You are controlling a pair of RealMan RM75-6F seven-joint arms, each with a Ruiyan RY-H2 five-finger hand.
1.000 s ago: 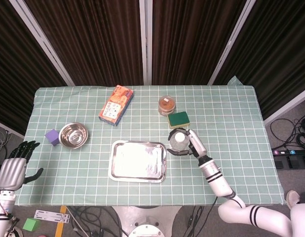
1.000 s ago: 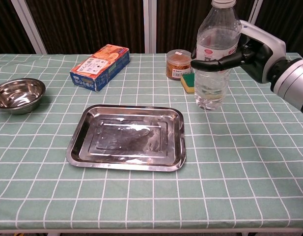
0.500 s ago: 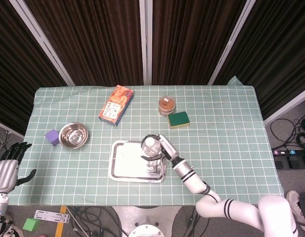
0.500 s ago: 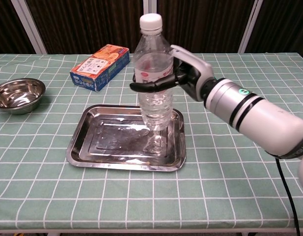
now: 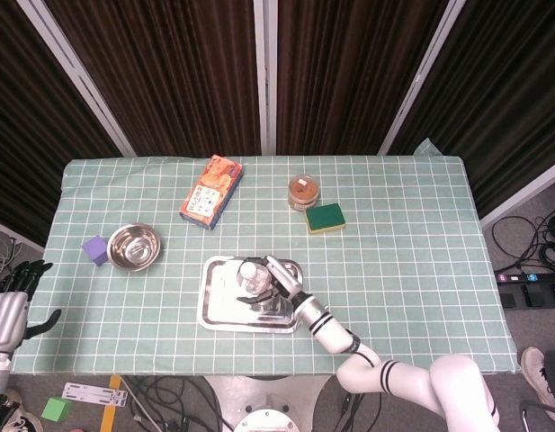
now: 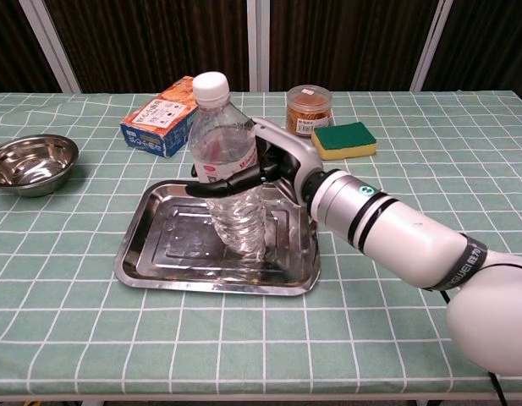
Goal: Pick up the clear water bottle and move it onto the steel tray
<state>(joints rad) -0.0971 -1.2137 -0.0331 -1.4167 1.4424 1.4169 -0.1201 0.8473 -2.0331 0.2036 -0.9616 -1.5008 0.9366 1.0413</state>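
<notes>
The clear water bottle (image 6: 228, 169) with a white cap stands slightly tilted on the steel tray (image 6: 163, 252), its base on the tray floor. My right hand (image 6: 273, 166) grips it around the label, fingers wrapped across its front. From above, the bottle (image 5: 251, 280) sits in the middle of the tray (image 5: 219, 310) with the right hand (image 5: 281, 280) beside it. My left hand (image 5: 9, 306) hangs open off the table's left edge, holding nothing.
A steel bowl (image 5: 133, 246) and purple cube (image 5: 95, 249) lie at left. An orange box (image 5: 210, 191) sits at the back, with a jar (image 5: 303, 192) and a green sponge (image 5: 325, 217) to its right.
My right hand carried the bottle left from beside the sponge, over the tray, and lowered it onto the tray floor. The left hand shifted slightly farther off the table edge.
</notes>
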